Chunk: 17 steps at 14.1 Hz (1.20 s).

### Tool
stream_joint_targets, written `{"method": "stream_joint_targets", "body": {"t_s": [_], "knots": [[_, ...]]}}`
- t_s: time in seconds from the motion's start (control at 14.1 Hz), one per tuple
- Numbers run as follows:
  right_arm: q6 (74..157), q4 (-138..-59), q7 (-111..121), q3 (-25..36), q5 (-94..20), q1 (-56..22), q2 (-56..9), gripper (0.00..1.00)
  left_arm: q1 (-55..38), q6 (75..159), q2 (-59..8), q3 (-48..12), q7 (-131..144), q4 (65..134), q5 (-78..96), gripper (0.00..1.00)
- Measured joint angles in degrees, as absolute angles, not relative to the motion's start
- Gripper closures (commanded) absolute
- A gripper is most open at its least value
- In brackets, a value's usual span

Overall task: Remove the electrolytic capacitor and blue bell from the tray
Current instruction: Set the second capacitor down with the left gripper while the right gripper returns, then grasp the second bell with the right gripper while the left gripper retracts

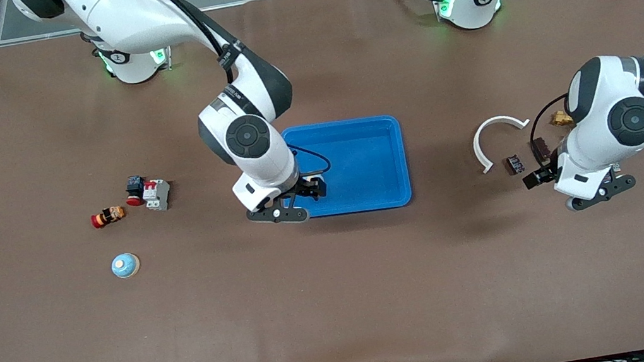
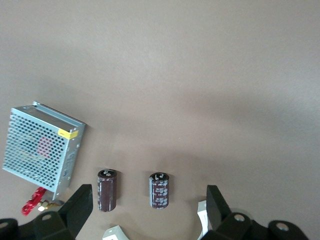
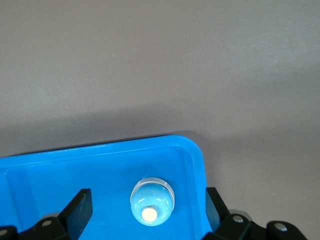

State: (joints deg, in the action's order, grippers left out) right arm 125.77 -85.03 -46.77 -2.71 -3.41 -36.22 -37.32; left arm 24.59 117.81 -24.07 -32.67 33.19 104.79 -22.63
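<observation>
**Both grippers spread wide, bell in the tray, capacitors on the table**

The right gripper [image 1: 312, 189] hangs over the corner of the blue tray [image 1: 366, 136] nearest the front camera and the right arm's end. Its fingers [image 3: 80, 204] are spread and hold nothing. Directly under it, between the two fingers, a bell [image 3: 152, 201] sits on the tray floor close to the tray's rounded corner. A second bell [image 1: 125, 265] stands on the table well apart from this gripper, toward the right arm's end.

The left gripper [image 1: 541, 175] hovers over the bare table at the left arm's end, with its fingers [image 2: 216, 200] also wide apart and empty. Below it lie a capacitor [image 2: 160, 191], roughly midway between the fingers, and a second capacitor [image 2: 107, 190] just beside one finger. A perforated metal box [image 2: 40, 147] and a white curved piece [image 1: 497, 139] lie near this gripper.
</observation>
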Motion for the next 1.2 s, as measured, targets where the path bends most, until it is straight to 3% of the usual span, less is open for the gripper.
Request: {"method": "stream_joint_targets", "body": {"t_s": [0.28, 0.85, 1.2], "knots": [[128.4, -87.2, -47.2, -2.7, -3.4, -38.1, -37.8, 0.00, 24.6, 111.1, -22.4, -34.2, 32.1, 99.6, -22.6, 0.00], [136.8, -93.7, -48.4, -2.6, -3.3, -41.1, -38.1, 0.00, 24.6, 92.4, -21.0, -36.0, 27.6, 82.1, -18.2, 0.00], [139.0, -94.3, -50.0, -2.3, -0.5, -41.8, -40.1, 0.00, 25.0, 88.7, -13.9, -36.3, 24.0, 80.4, -11.8, 0.00]]}}
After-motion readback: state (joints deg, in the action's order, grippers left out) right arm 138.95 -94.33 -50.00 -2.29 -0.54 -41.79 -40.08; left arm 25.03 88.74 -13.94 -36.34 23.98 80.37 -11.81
